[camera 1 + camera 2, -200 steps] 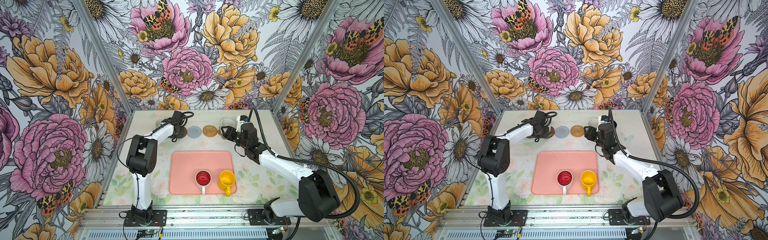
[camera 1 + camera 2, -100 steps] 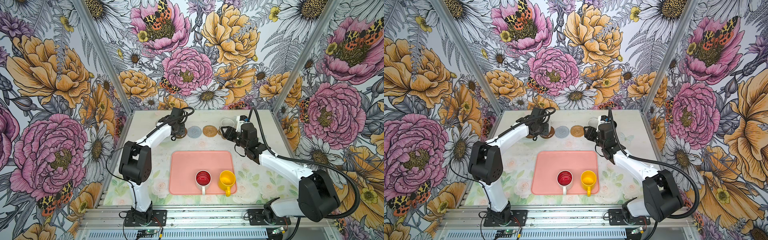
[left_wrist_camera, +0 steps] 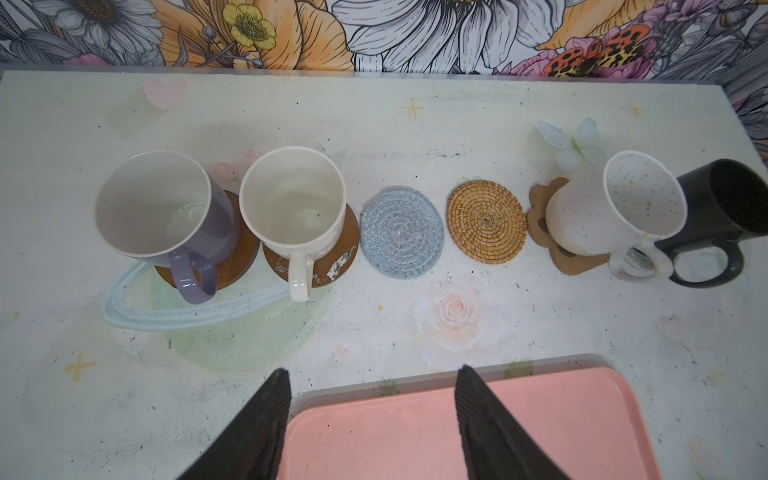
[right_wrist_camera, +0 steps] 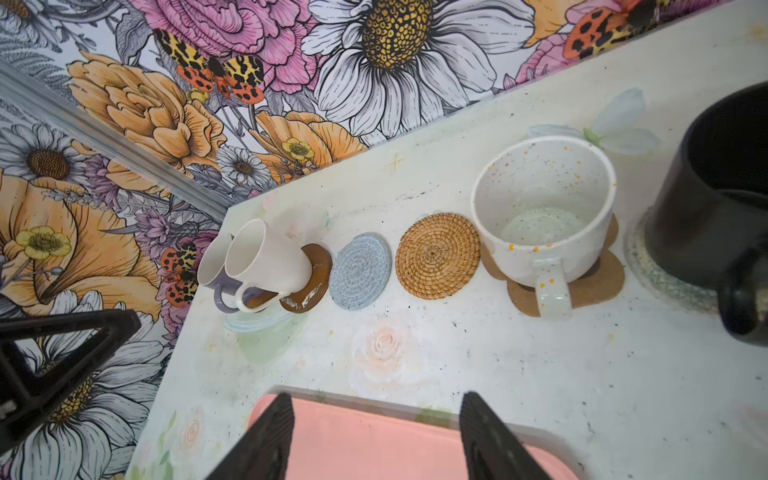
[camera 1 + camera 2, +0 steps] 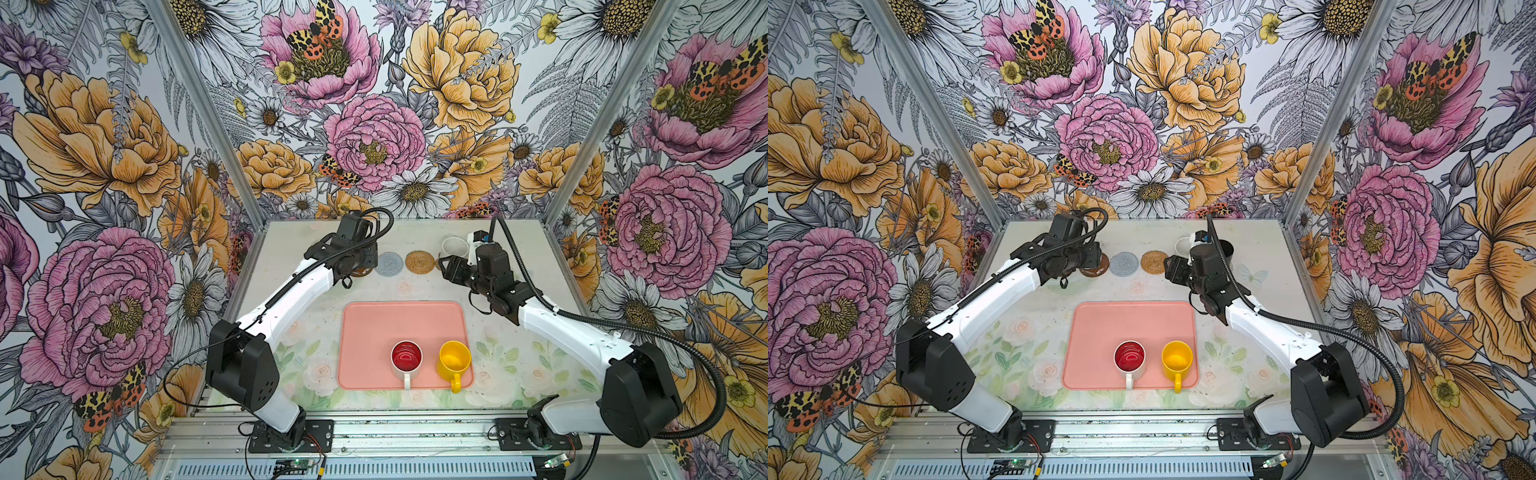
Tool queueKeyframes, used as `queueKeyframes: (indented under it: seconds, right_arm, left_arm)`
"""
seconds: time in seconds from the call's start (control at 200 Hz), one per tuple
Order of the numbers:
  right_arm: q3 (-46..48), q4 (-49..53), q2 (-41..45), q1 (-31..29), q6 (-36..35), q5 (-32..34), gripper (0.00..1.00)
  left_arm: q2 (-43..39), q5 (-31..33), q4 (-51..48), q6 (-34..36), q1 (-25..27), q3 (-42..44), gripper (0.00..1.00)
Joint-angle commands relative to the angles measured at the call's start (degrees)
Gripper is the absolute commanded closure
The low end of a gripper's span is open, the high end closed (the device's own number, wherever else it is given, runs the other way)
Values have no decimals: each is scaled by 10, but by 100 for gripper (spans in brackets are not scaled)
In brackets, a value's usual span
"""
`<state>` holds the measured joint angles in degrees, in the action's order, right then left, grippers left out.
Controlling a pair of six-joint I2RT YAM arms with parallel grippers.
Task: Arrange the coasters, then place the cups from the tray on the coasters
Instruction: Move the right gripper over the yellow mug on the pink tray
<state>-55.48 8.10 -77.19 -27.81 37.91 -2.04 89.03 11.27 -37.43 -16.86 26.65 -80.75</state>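
Salmon-pink tray (image 5: 374, 332); lavender mug (image 3: 166, 208), black mug (image 3: 731, 203), yellow mug (image 5: 454, 360); grey-blue woven coaster (image 3: 401, 232); tan rattan coaster (image 3: 487, 221); floral walls (image 5: 374, 137).

Spread the left gripper (image 3: 372, 370) wider, clear of the white mug (image 3: 293, 199); swung the left arm's elbow (image 5: 241, 361) outward and toward the near edge. Widened the right gripper (image 4: 378, 395) slightly.

No writing, label, brand or number can be read on the tray (image 5: 374, 332) or anywhere else in view. The small circuit board (image 5: 291, 462) on the front rail may carry print, but it is too small to tell.
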Motion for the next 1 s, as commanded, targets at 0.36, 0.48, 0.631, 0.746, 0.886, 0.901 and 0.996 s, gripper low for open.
queueKeyframes:
  seconds: [0.36, 0.48, 0.631, 0.746, 0.886, 0.901, 0.996]
  right_arm:
    - [-15, 335, 191, -141, -79, 183, 31]
    - [-8, 394, 211, -199, -55, 223, 31]
    - [30, 408, 226, -267, 9, 238, 31]
    - [50, 423, 225, -333, 54, 281, 31]
    - [64, 429, 221, -386, 99, 308, 31]
    - [65, 429, 219, -389, 103, 308, 31]
    - [66, 433, 211, -412, 125, 315, 31]
  left_arm:
    - [-84, 11, 159, -49, 8, 108, 33]
    - [-99, -21, 213, -68, 8, 160, 33]
    - [-101, -65, 275, -80, 10, 201, 33]
    - [-96, -77, 273, -76, 14, 200, 33]
    - [-98, -86, 281, -76, 19, 210, 33]
    - [-99, -90, 282, -76, 19, 210, 33]
    - [-104, -110, 297, -82, 21, 218, 33]
